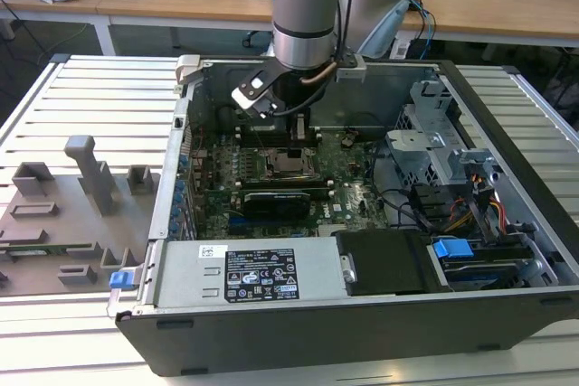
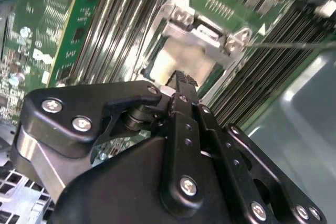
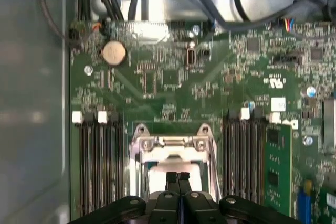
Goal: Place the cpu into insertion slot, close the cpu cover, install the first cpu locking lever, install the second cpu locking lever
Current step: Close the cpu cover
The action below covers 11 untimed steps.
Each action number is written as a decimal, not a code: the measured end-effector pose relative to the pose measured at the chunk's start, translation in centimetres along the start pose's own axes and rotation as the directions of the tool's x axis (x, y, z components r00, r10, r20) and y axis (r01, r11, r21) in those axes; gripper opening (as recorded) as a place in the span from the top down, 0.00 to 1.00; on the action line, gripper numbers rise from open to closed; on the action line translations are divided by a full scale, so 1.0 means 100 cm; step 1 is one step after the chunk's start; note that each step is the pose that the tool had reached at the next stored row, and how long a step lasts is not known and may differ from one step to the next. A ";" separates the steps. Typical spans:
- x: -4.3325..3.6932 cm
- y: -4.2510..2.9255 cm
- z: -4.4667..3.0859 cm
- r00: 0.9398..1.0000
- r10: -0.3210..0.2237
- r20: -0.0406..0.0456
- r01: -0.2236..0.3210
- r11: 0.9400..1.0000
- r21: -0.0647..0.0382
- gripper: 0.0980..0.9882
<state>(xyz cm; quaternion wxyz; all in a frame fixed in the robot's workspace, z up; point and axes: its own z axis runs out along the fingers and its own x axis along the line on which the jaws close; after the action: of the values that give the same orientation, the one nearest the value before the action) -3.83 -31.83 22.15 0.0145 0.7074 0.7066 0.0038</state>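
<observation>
As gripper (image 3: 177,176) hovers with fingers (image 3: 171,180) pressed together, empty | at 12 o'clock of slot (image 1: 288,165), exterior view | cpu (image 2: 184,59) seated in slot, cover (image 3: 173,142) seemingly down | step: likely locking | next needs fine aim

The black gripper's fingers (image 3: 171,181) cover part of the silvery square metal cover frame (image 3: 157,142), the rest is in plain view, so its window's mostly visible tbh.

The exterior view looks down from a moderate distance into the open computer case (image 1: 298,332). The first wrist view faces squarely onto the motherboard (image 3: 173,85), close, past the gripper (image 3: 178,176). The second wrist view sees the same cpu cover (image 2: 197,39) obliquely.
</observation>
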 end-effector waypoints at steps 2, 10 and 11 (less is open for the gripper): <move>0.0000 -0.0049 0.0005 1.000 0.000 0.000 0.000 1.000 0.000 0.99; 0.0000 -0.0133 0.0029 1.000 0.000 0.000 0.000 1.000 0.000 0.99; 0.0000 -0.0153 0.0033 1.000 0.000 0.000 0.000 1.000 0.000 0.99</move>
<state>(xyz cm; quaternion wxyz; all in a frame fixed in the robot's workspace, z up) -5.35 -31.83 21.78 0.0145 0.7074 0.7066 0.0038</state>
